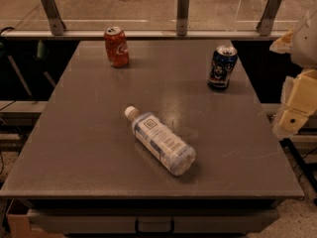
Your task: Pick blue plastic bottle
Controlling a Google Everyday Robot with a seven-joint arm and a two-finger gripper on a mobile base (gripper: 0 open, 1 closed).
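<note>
The blue plastic bottle (pixel 161 140) lies on its side near the middle of the grey table (pixel 89 133). It is clear, with a white-and-blue label. Its white cap points to the far left and its base to the near right. My gripper (pixel 295 114) hangs at the right edge of the view, beyond the table's right side. It is well to the right of the bottle, is apart from it and holds nothing that I can see.
A red soda can (pixel 116 46) stands upright at the far left of the table. A dark blue drink can (pixel 221 67) stands upright at the far right. A railing with metal posts (pixel 183 11) runs behind the table. A drawer handle (pixel 154 226) is below the front edge.
</note>
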